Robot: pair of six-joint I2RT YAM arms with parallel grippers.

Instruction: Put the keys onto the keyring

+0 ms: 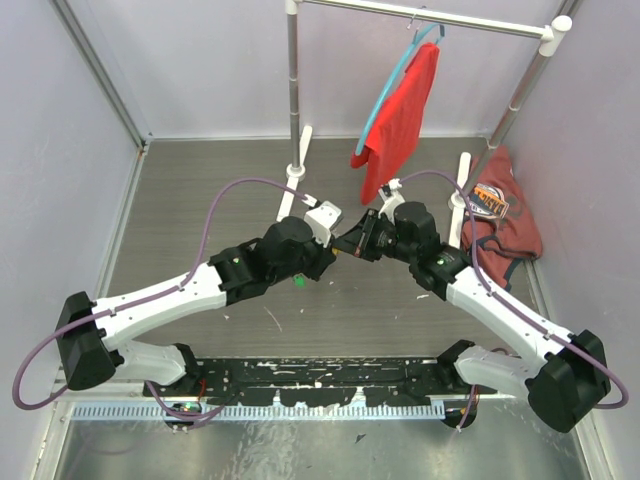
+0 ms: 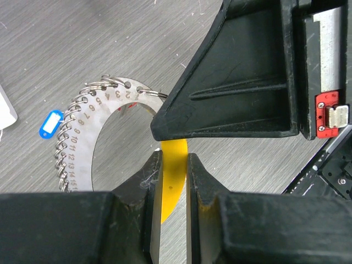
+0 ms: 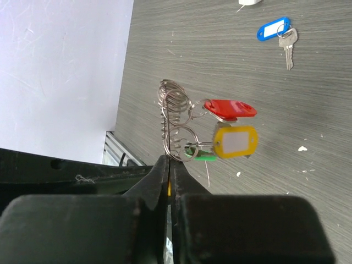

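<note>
Left hand [image 1: 336, 250] and right hand [image 1: 360, 242] meet tip to tip across the keyring [image 2: 82, 143]. Rack post [image 1: 292, 90] and red shirt [image 1: 400, 125] crowd behind. There's passing room on the worktop [image 1: 190, 190] at left.

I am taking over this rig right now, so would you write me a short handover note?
Grippers: the left gripper is shut on the keyring at its yellow section. The right gripper is shut on the keyring's thin edge, close beside it.
Keys: the red tag, yellow tag and green tag hang from small rings on the keyring. The blue-tagged key lies loose on the table.
Done: three tags are on.
To do: add the blue-tagged key.
</note>
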